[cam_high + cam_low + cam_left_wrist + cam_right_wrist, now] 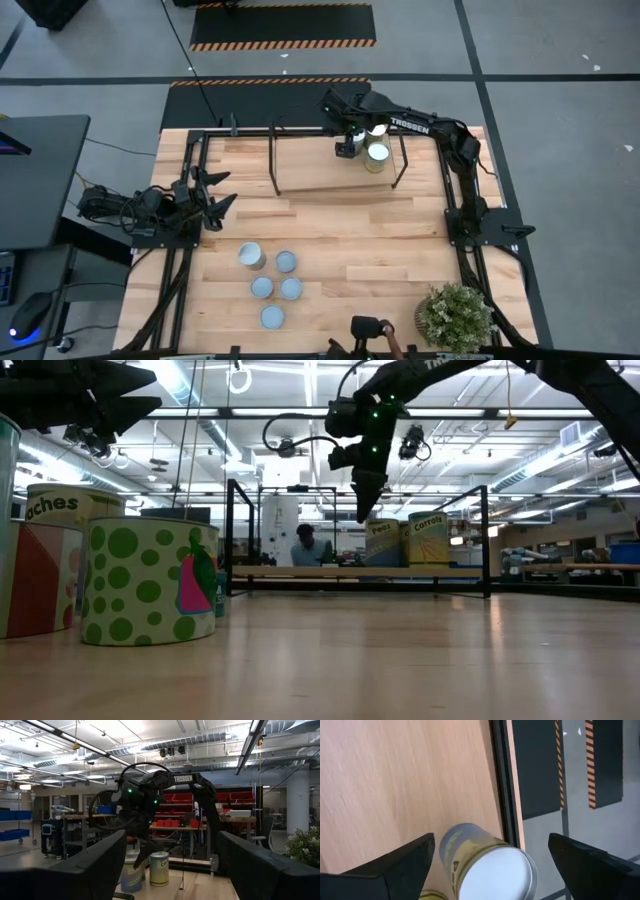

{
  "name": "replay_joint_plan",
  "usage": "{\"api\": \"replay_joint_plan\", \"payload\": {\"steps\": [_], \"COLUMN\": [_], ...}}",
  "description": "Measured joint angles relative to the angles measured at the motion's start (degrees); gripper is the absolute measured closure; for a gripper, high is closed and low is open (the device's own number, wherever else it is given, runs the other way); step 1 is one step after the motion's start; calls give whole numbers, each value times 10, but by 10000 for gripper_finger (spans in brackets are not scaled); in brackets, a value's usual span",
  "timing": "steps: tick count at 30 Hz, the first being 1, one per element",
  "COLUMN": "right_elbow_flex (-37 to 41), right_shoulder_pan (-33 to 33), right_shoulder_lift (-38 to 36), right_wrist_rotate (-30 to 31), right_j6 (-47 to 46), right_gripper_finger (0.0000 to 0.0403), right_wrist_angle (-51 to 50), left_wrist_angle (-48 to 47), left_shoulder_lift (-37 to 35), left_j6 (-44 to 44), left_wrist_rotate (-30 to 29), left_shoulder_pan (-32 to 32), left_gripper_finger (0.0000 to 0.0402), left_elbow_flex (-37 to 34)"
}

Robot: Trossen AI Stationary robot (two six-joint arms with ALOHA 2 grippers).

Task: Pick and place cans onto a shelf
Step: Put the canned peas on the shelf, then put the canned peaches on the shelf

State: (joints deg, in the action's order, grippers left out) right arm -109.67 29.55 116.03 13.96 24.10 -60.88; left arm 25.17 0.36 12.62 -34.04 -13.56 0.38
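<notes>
Above the shelf [340, 178], my right hand [352, 140] hangs spread over a just-placed can [377, 157]; lifting carelessly could topple it.

Grey floor [560, 60] with striped black mats [282, 27]; ceiling lights [310, 380].

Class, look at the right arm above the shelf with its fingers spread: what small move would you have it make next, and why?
Probably lift the right tool straight up and clear of the shelf. Its fingers stand wide apart, and the can beneath stands on the board, apparently released. Five cans wait on the table, so it could then go for another. The left tool waits at the table's left edge.
</notes>
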Motion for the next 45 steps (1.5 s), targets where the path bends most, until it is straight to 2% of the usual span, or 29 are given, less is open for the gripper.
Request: {"api": "replay_joint_plan", "payload": {"steps": [12, 23, 30, 39, 45], "right_elbow_flex": [19, 52, 50, -11, -28], "right_shoulder_pan": [-6, -2, -6, -60, -136], "right_shoulder_lift": [1, 2, 2, 2, 2], "right_wrist_rotate": [60, 111, 115, 132, 93], "right_j6": [-14, -14, -14, -19, -53], "right_gripper_finger": [4, 4, 4, 4, 4], "right_wrist_angle": [-35, -12, -12, -18, -11], "left_wrist_angle": [0, 0, -1, -2, -30], "left_shoulder_lift": [0, 0, 0, 0, 0], "left_j6": [0, 0, 0, 1, -15], "left_wrist_rotate": [0, 0, 0, 0, -8], "left_shoulder_pan": [0, 0, 0, 0, 0], "left_gripper_finger": [86, 86, 86, 86, 86], "left_elbow_flex": [0, 0, 0, 0, 0]}}
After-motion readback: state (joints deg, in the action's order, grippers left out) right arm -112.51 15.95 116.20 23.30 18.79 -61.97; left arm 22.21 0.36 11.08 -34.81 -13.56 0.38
